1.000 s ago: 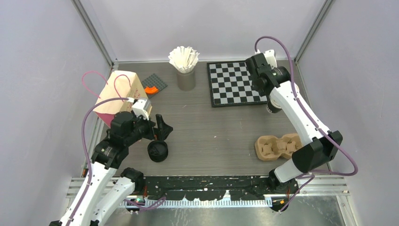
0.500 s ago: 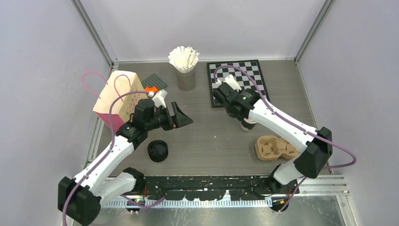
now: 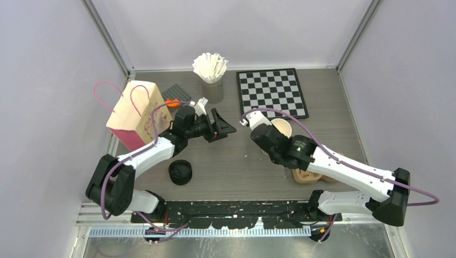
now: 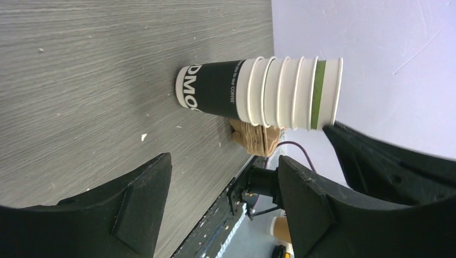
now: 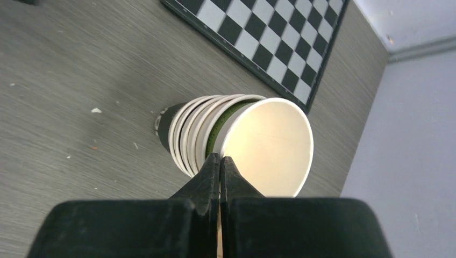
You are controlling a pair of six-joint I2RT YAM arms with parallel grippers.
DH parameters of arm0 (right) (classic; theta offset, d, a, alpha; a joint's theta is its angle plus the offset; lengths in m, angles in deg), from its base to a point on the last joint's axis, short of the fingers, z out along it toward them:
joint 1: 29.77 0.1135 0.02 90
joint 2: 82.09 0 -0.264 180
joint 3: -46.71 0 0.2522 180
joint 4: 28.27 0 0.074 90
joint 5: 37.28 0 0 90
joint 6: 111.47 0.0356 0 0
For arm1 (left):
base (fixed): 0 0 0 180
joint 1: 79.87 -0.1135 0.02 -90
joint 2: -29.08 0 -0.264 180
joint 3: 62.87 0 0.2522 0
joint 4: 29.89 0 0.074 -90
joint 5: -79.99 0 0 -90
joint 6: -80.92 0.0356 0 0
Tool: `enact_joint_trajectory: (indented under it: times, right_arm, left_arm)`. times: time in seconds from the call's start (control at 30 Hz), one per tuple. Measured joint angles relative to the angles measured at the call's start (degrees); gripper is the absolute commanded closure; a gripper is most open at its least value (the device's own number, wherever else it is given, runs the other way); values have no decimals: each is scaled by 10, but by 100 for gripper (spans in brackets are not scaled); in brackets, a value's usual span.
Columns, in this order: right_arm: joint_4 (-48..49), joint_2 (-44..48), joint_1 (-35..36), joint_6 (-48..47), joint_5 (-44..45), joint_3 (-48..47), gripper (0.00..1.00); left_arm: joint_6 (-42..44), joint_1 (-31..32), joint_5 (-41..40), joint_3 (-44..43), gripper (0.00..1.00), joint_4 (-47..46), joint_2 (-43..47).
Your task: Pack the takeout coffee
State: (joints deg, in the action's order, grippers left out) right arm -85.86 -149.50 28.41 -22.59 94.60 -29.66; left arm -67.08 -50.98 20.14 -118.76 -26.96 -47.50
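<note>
- The paper bag (image 3: 134,110) stands behind and to the left of the left pincer (image 3: 222,128); it is upright, with its mouth facing up.
- A black lid (image 3: 180,172) lies on the table back toward that arm's base, well apart from the fingers.
- The left pincer is spread wide and holds nothing. It lies low and sideways, aimed at the cups.
- The stack of cups (image 4: 258,91) hangs tilted from the right pincer, straight ahead of the left pincer, beyond its fingertips and not yet between them. Several cups are nested, with the dark wall lowest and the white rims above.
- The right pincer (image 5: 220,161) is fully closed at the top cup's rim, apparently nipping the thin paper wall.
- The cups look empty, so I judge them very light, easy to tip and easy to crush. Their smooth nested walls may slide apart, and a pull on one rim could lift only the top cup. The dark lower wall looks the better place for a gentle squeeze.
- The cup carrier (image 3: 301,174) lies just beyond the right pincer, partly hidden under its arm.
</note>
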Motion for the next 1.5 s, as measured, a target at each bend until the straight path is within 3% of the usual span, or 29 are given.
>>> enact_joint_trajectory:
  times: [0.33, 0.6, 0.87, 1.17, 1.5]
  right_arm:
    - [115, 61, 35, -98, -68, 67, 100]
    - [124, 55, 39, -139, -35, 56, 100]
    - [117, 36, 39, -164, 28, 29, 100]
    - [103, -5, 32, -163, 36, -21, 100]
    - [-7, -12, 33, -121, 52, -165, 100]
  left_arm:
    - [-49, 41, 45, -32, 31, -123, -103]
    - [-50, 65, 58, -69, 37, -169, -172]
    - [-35, 65, 59, -88, 43, -172, -227]
    - [-1, 65, 42, -96, 48, -166, -277]
    - [64, 63, -2, -100, 47, -76, -230]
